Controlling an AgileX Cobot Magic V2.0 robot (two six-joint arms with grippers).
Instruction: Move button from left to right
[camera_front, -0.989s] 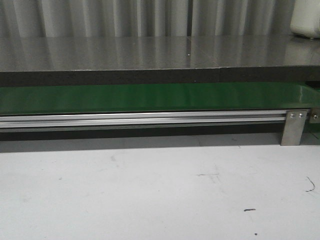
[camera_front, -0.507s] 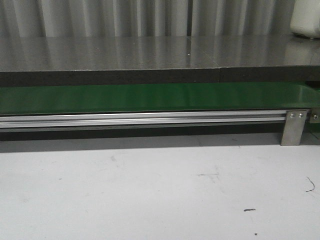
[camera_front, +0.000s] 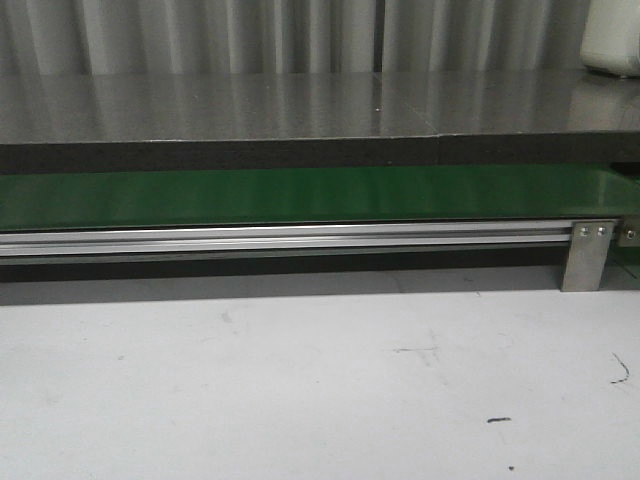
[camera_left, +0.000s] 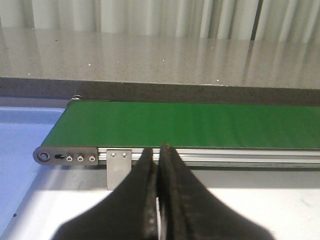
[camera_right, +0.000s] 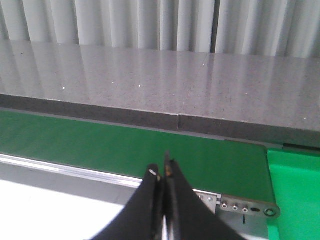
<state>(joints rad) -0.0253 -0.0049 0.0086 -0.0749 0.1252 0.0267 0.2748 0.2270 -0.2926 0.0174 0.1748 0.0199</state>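
Observation:
The button is out of view in every frame. The green belt (camera_front: 300, 195) runs bare across the front view, and neither arm shows there. In the left wrist view my left gripper (camera_left: 157, 150) is shut with nothing between its black fingers; it hangs over the white table just in front of the belt's (camera_left: 200, 125) left end. In the right wrist view my right gripper (camera_right: 162, 172) is shut and empty too, its tips over the near rail by the belt's (camera_right: 125, 145) right end.
A grey stone-look counter (camera_front: 300, 105) lies behind the belt. An aluminium rail (camera_front: 280, 238) with a metal bracket (camera_front: 588, 255) fronts it. A blue surface (camera_left: 22, 145) adjoins the belt's left end, a bright green tray (camera_right: 295, 185) its right end. A white object (camera_front: 612, 35) stands far right.

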